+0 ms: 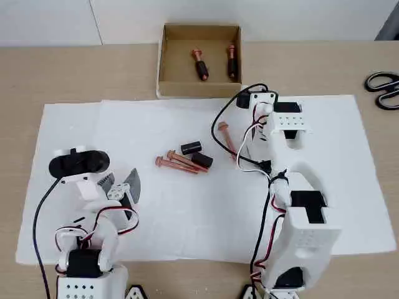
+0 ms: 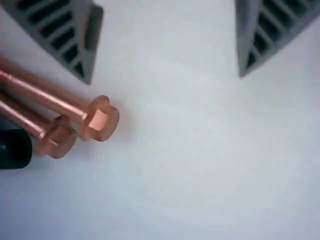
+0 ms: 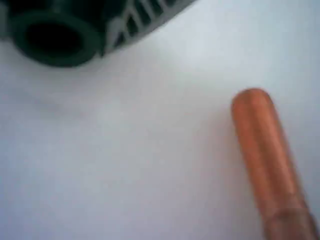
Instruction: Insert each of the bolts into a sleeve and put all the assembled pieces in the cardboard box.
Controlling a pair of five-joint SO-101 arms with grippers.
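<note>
Two copper bolts [image 1: 181,162] lie side by side mid-sheet, with two black sleeves [image 1: 196,154] just beyond them. A third bolt [image 1: 225,137] lies apart, nearer the right arm [image 1: 283,121]. The cardboard box [image 1: 167,62] at the back holds two assembled pieces [image 1: 215,62]. My left gripper [image 1: 120,185] stands open, short of the pair's heads [image 2: 100,119], with nothing between its fingers [image 2: 75,40]; one sleeve's edge [image 2: 12,147] shows beside them. My right gripper [image 3: 60,20] is shut on a black sleeve [image 3: 52,37], its bore facing the camera, above the sheet near the lone bolt's tip [image 3: 260,145].
White paper [image 1: 324,218] covers the middle of the wooden table [image 1: 75,75]. Scissors [image 1: 383,87] lie at the far right edge. Cables [image 1: 249,156] trail from the right arm across the sheet near the lone bolt.
</note>
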